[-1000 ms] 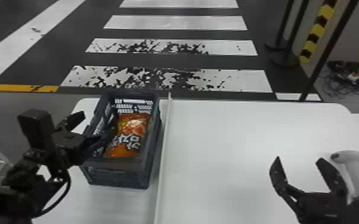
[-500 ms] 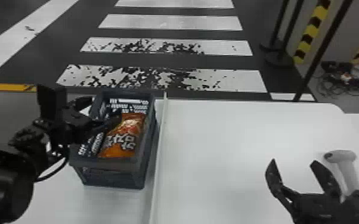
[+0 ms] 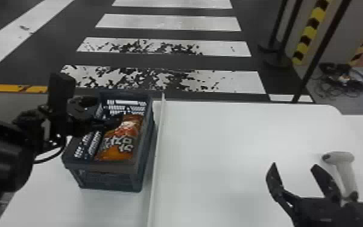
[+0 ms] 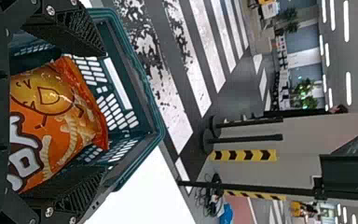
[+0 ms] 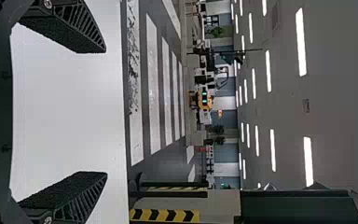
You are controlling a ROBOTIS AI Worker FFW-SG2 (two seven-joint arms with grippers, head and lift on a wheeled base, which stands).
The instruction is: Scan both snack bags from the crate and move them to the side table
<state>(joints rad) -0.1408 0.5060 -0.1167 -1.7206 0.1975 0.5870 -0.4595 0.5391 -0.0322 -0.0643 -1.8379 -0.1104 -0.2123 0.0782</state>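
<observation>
"Head view: what is seen nearest?"

"At the lower right, the right gripper (image 3: 294,165) is held above the table (image 3: 235,145). Its fingers are spread wide, with nothing gripped between them; the same is shown by the right wrist view."

"And beside it?"

"A pale scanner (image 3: 345,169) is seen just beside, partly covered by the gripper's black body."

"How is the left gripper (image 3: 107,111) placed?"

"Over the crate (image 3: 111,181), with one finger reached down inside. In the left wrist view, the fingers of the left gripper (image 4: 105,112) are seen set far apart, and the orange bag (image 4: 60,107) is framed between them. No grip is shown; whether the bag is touched by either finger cannot be told."

"So where is the bag kept?"

"Inside the crate, laid at a slant. The crate is stood on the white surface just left of a raised strip (image 3: 156,151)."

"Farther off?"

"Past the table, the dark floor is crossed by white stripes (image 3: 165,22). At the far right, cables (image 3: 340,81) are heaped on the floor, beyond a slanted black pole (image 3: 319,54)."
</observation>
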